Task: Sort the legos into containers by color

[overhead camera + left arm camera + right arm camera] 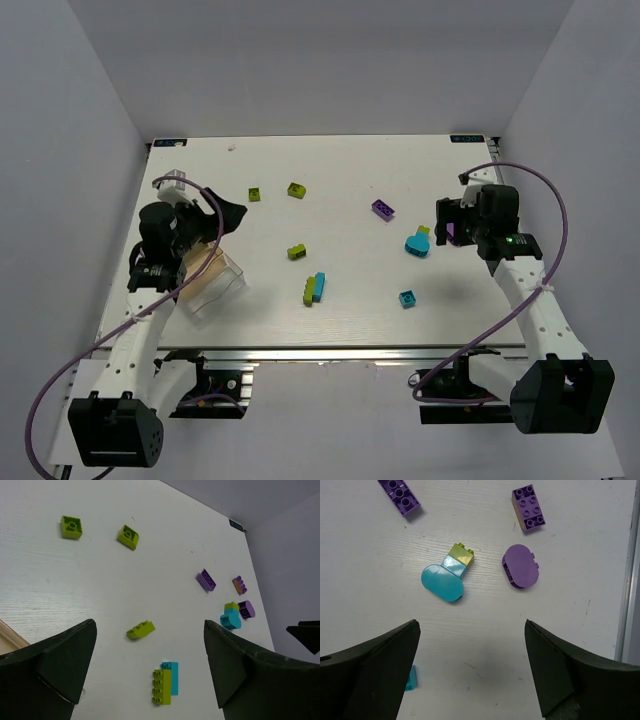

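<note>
The clear container with a tan bottom lies tilted at the table's near left, just below my left gripper; its corner shows in the left wrist view. My left gripper is open and empty, to the left of a curved lime brick and a lime-and-cyan pair. My right gripper is open and empty, above bare table near a rounded cyan brick with a lime stud piece, a rounded purple brick and two purple bricks.
Two lime bricks lie at the back centre. A small cyan brick lies near the front right. White walls close in the table on three sides, and each arm trails a purple cable.
</note>
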Action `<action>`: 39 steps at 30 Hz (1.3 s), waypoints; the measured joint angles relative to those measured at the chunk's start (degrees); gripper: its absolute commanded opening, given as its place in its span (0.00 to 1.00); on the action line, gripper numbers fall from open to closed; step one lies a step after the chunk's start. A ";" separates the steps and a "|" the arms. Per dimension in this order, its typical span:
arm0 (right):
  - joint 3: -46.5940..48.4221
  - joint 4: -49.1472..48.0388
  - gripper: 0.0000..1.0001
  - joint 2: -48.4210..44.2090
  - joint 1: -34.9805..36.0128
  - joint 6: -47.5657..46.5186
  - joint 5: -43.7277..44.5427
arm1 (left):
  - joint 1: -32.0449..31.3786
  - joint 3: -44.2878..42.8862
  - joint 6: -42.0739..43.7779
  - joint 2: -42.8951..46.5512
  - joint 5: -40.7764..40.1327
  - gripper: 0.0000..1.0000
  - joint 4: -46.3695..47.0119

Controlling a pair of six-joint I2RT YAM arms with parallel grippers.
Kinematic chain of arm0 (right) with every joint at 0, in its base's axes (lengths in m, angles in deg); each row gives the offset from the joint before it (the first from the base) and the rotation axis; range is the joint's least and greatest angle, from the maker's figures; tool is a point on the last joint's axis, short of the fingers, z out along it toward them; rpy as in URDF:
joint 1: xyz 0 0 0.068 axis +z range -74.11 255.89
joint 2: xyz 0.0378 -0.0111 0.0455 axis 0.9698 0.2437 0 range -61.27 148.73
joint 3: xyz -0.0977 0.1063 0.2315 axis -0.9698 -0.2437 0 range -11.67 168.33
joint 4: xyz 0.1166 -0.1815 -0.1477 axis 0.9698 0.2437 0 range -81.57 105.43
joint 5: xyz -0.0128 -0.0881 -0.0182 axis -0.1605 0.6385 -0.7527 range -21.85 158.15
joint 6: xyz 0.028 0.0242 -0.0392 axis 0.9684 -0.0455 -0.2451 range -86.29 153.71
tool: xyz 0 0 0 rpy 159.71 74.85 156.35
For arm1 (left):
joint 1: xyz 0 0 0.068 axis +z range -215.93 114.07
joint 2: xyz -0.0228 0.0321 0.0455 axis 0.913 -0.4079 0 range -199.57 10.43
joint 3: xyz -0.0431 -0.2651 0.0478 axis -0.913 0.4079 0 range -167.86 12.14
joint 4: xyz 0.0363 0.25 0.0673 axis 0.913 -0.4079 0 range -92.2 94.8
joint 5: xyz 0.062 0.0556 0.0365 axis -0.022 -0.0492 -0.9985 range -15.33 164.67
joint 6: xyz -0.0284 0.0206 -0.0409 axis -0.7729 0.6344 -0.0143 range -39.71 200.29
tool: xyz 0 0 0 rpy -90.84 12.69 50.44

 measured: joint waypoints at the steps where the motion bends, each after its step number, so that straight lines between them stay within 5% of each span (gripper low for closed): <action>1: 0.00 0.13 0.90 -0.02 0.00 -0.13 -0.55 | 0.00 0.22 -0.33 -0.50 1.01 0.95 0.15; 3: -0.02 0.26 0.89 -0.24 -0.04 -2.38 -3.78 | 0.00 0.63 -0.92 -1.49 2.64 0.94 0.31; 6: -0.35 1.70 0.89 -2.14 -0.07 -10.19 -13.40 | 0.00 2.12 -2.01 -1.49 4.24 0.73 1.09; 7: -0.70 2.23 0.89 -3.10 0.02 -13.33 -16.81 | 0.00 2.45 -2.47 -1.46 4.83 0.34 1.27; 8: -1.07 3.02 0.89 -4.11 0.22 -16.63 -20.11 | 0.00 2.75 -3.26 -1.53 5.42 0.12 1.60; 9: -1.46 4.13 0.89 -5.18 0.50 -20.41 -23.96 | -0.07 2.84 -3.50 -1.77 6.16 0.00 1.66; 11: -1.68 6.32 0.89 -6.27 0.96 -26.88 -29.59 | -1.53 2.54 -4.24 -3.08 6.01 0.00 2.01; 13: -1.57 9.35 0.66 -6.40 1.51 -33.29 -36.44 | -6.73 0.35 -4.28 -5.73 3.80 0.03 -0.02; 14: -1.44 10.54 0.01 -6.12 1.84 -35.39 -38.99 | -10.71 -1.66 -4.15 -7.74 2.49 0.28 -1.31; 16: -0.87 11.39 0.00 -4.68 2.89 -33.92 -42.05 | -17.81 -6.12 -3.67 -11.74 -0.50 0.50 -3.45; 18: -0.55 9.97 0.53 -2.38 3.91 -28.83 -42.73 | -23.69 -9.27 -3.41 -15.19 -3.13 0.74 -4.39; 20: -0.42 8.87 0.89 0.33 4.31 -24.28 -43.10 | -26.73 -10.01 -3.56 -17.53 -4.79 0.79 -5.01; 29: -4.81 4.04 0.84 -0.07 4.33 -18.75 -44.78 | -34.42 -21.53 3.34 -35.45 -20.61 0.70 -20.63; 31: -6.10 3.72 0.76 -0.13 4.33 -21.03 -46.71 | -35.19 -23.06 7.80 -37.79 -23.34 0.64 -21.86; 35: -7.45 3.63 0.42 0.57 4.50 -26.38 -49.92 | -35.50 -24.63 17.86 -41.16 -25.97 0.61 -22.86; 39: -7.39 4.24 0.53 4.09 4.55 -29.66 -52.48 | -35.43 -26.08 26.71 -45.22 -26.71 0.58 -22.75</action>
